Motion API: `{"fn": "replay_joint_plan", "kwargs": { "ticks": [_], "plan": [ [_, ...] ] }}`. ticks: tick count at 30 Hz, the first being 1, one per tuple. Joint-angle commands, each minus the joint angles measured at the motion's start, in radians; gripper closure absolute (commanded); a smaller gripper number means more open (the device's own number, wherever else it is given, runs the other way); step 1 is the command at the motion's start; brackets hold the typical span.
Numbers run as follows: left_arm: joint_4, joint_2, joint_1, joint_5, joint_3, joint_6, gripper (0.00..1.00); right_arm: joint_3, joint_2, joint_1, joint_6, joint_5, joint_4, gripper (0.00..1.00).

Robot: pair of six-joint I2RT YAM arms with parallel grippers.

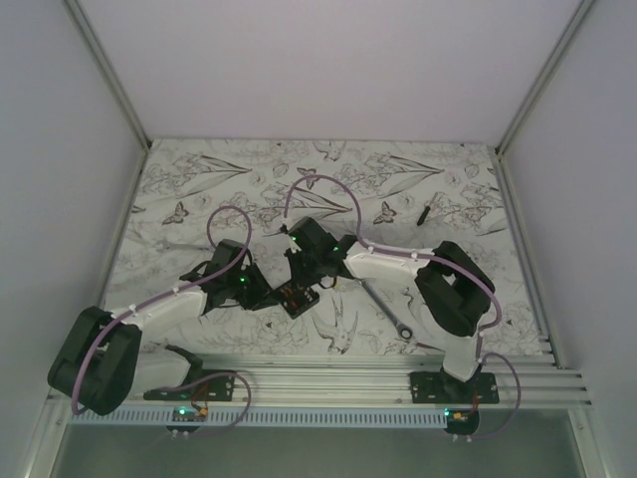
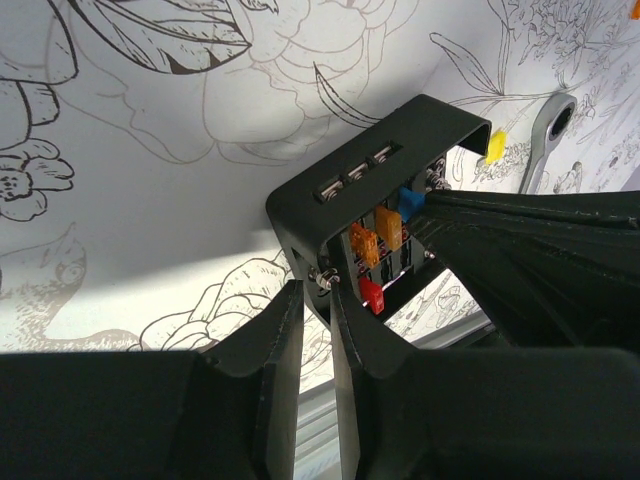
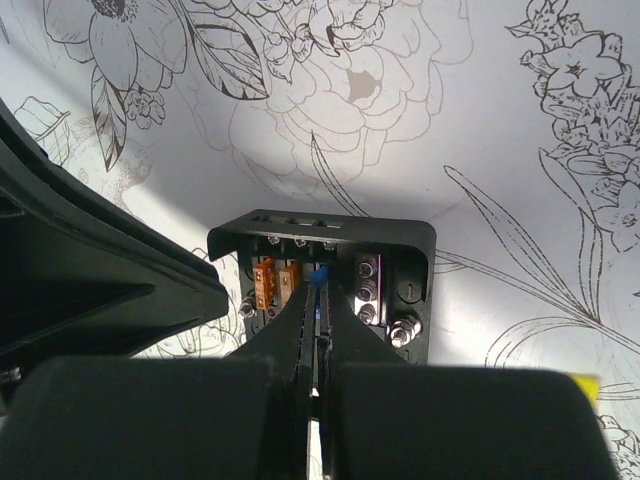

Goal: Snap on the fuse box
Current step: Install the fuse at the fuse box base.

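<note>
Four small fuses (image 2: 388, 228), orange, red and blue, sit in the black square plastic fuse box (image 3: 400, 232), mid-way across the floral table (image 1: 448, 189). Left gripper (image 2: 312, 300) clamps its wall; right gripper (image 3: 318, 290) pinches the blue fuse (image 2: 410, 203).

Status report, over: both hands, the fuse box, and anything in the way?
Left hand clamped on fuse box wall. Right hand shut on blue fuse inside it. Wrench lies aside, nothing blocking.
</note>
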Motion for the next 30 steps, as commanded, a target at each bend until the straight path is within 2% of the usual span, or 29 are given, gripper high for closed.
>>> {"fn": "replay_joint_plan", "kwargs": {
  "ticks": [1,7,15,20,27,30],
  "plan": [
    [0.006,-0.007,-0.006,-0.002,0.015,0.002,0.81,-0.114,0.116,-0.023,-0.039,0.169,-0.205,1.00],
    [0.005,-0.047,-0.006,-0.006,0.005,0.003,0.80,-0.063,-0.029,-0.009,-0.092,0.144,-0.186,0.99],
    [-0.024,-0.118,-0.005,-0.012,-0.004,0.017,0.76,0.044,-0.086,0.024,-0.130,0.109,-0.180,0.78],
    [-0.122,-0.186,0.002,-0.057,0.016,0.067,0.72,0.079,-0.118,0.030,-0.121,0.120,-0.210,0.72],
    [-0.259,-0.315,0.022,-0.164,0.028,0.164,0.57,0.105,-0.088,0.046,-0.113,0.154,-0.252,0.73],
    [-0.327,-0.367,0.026,-0.225,0.041,0.206,0.45,0.118,-0.067,0.047,-0.113,0.161,-0.259,0.75]
  ]
}}
